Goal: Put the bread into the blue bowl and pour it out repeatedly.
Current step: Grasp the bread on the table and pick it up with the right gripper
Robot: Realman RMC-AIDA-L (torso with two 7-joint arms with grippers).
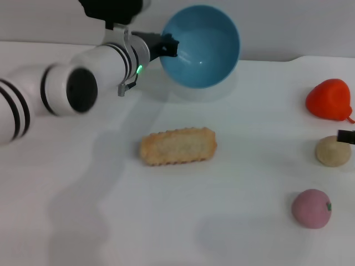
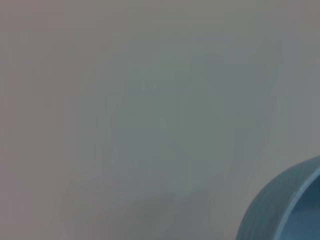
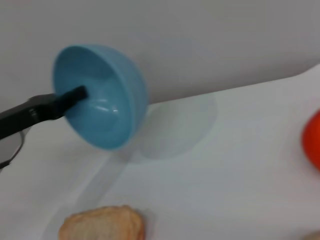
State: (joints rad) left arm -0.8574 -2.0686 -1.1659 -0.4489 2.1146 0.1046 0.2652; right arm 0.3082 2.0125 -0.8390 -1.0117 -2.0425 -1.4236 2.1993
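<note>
Left end effector clamps glossy blue bowl rim, tipped; ridged bread flat-side-up on table.

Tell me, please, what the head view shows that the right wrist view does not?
Only the head view shows the left arm's white body, the tan ball, the pink round toy and the whole bread lying apart from the bowl. Only the right wrist view shows the blue bowl from the side, lifted and tipped, with its shadow on the table. Both show the left pincer clamped on the bowl's rim, the empty bowl, and the red toy.
</note>
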